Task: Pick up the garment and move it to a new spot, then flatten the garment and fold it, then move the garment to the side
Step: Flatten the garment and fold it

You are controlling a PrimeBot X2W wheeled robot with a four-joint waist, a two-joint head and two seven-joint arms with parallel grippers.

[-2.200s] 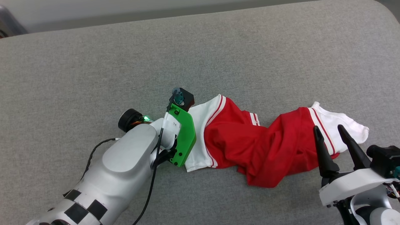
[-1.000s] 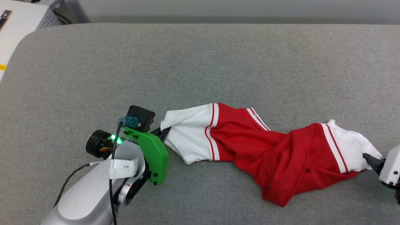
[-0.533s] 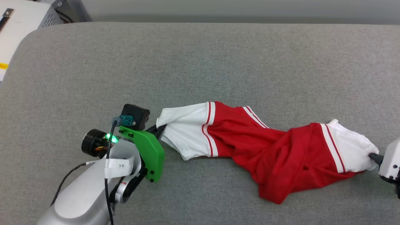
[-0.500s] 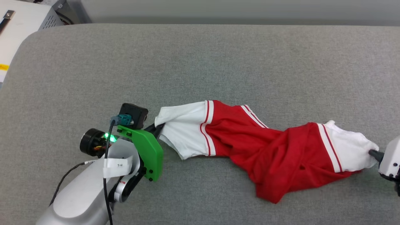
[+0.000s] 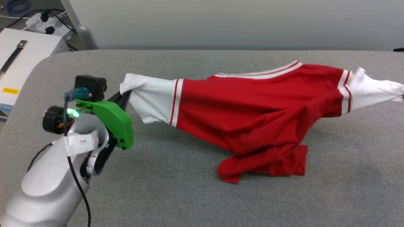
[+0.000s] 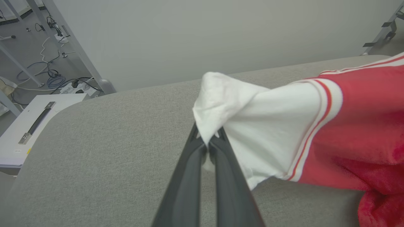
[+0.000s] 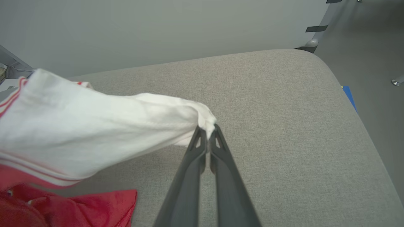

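Note:
The garment [image 5: 252, 107], a red shirt with white striped sleeves, hangs stretched above the grey table [image 5: 176, 195], its lower hem still touching the surface. My left gripper [image 5: 123, 94] is shut on the left white sleeve [image 6: 252, 126]; in the left wrist view the left gripper [image 6: 207, 138] pinches the cuff's end. At the far right edge of the head view the other sleeve [image 5: 375, 90] is pulled taut. The right wrist view has my right gripper [image 7: 206, 130] shut on that sleeve's tip [image 7: 126, 123]. The numerals are hidden.
A white metal box [image 5: 19, 60] with a black handle stands off the table's left end, with cables [image 5: 44, 22] on the floor behind it. A pale wall [image 5: 221, 22] runs along the table's far edge. The table's rounded right end [image 7: 347, 110] drops to grey floor.
Both grippers have risen and drawn apart, lifting the shirt off the table and stretching it between the sleeves. The head camera has tilted up, bringing the wall and box into view.

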